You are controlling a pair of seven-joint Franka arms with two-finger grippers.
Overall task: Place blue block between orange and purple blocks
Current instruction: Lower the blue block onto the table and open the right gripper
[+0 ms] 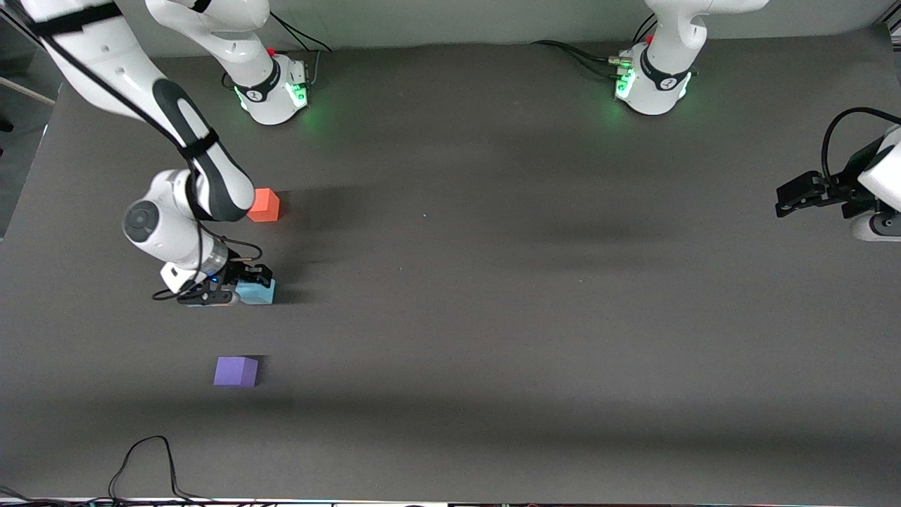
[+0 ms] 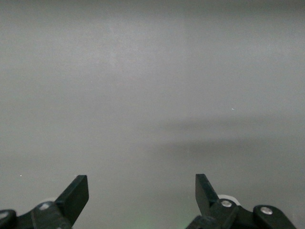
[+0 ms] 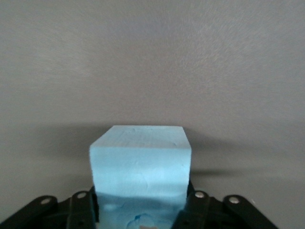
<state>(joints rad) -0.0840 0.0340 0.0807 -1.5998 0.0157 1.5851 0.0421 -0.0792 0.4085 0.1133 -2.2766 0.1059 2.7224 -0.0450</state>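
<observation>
we see the right gripper [image 1: 243, 287] clamping the light blue foam cube [image 1: 255, 291] between the orange-red foam cube [image 1: 265, 205] and violet foam cube [image 1: 236, 371], near the tabletop's [image 1: 493, 296] right-arm edge; the left gripper [image 1: 792, 198] waits, fingers [image 2: 76, 195] wide.

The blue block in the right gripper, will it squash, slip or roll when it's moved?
The blue block looks like matte foam, so probably light and slightly squashy between the right gripper's fingers. Its dull surface likely grips well. Flat faces and square edges suggest it will slide, not roll.

A dark grey matte table [image 1: 493, 296] fills the scene, with soft shadows; black cables [image 1: 144, 468] trail along its near edge.
</observation>
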